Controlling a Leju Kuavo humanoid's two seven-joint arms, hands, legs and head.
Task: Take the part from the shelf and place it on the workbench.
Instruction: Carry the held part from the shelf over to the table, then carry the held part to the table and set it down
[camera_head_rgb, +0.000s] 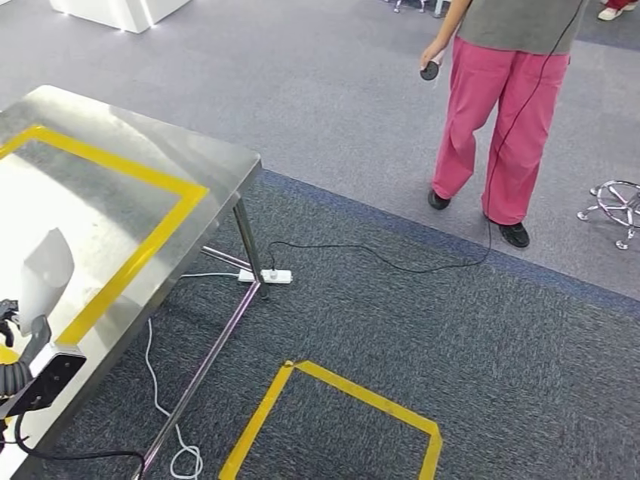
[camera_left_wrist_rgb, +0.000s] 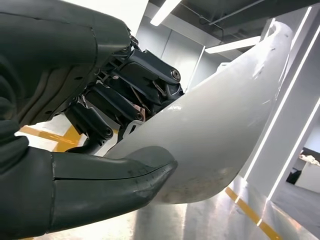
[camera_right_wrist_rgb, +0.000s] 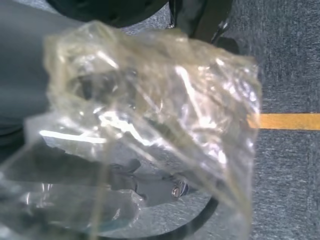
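**A:** What is the surface like?

**B:** The workbench (camera_head_rgb: 162, 150) is polished steel, with a frame of yellow tape (camera_head_rgb: 143, 250) marked on its top. It reflects the ceiling lights. Its thin metal legs stand on grey carpet (camera_head_rgb: 423, 320).

**A:** And the part?

**B:** The white curved part (camera_left_wrist_rgb: 222, 130) is over the near left end of the bench, inside the taped frame. In the head view it shows as a pale shell (camera_head_rgb: 45, 275) just above the arm's black wrist fittings.

**A:** What holds it?

**B:** The left hand (camera_left_wrist_rgb: 113, 135). The thick grey thumb (camera_left_wrist_rgb: 113, 180) presses one face and the dark fingers (camera_left_wrist_rgb: 124, 102) close on the other, so the part is pinched between them.

**A:** The right hand?

**B:** Its wrist view looks through a crumpled clear plastic film (camera_right_wrist_rgb: 151, 125) over the lens. I cannot tell how those fingers lie.

**A:** The room?

**B:** A yellow taped square (camera_head_rgb: 332, 420) is on the darker carpet beside the bench. A white power strip (camera_head_rgb: 266, 276) lies by a bench leg, with a black cable (camera_head_rgb: 423, 268) running towards a person in pink trousers (camera_head_rgb: 502, 120), who holds a small dark object (camera_head_rgb: 429, 70). A chrome stool base (camera_head_rgb: 615, 205) stands at the right edge.
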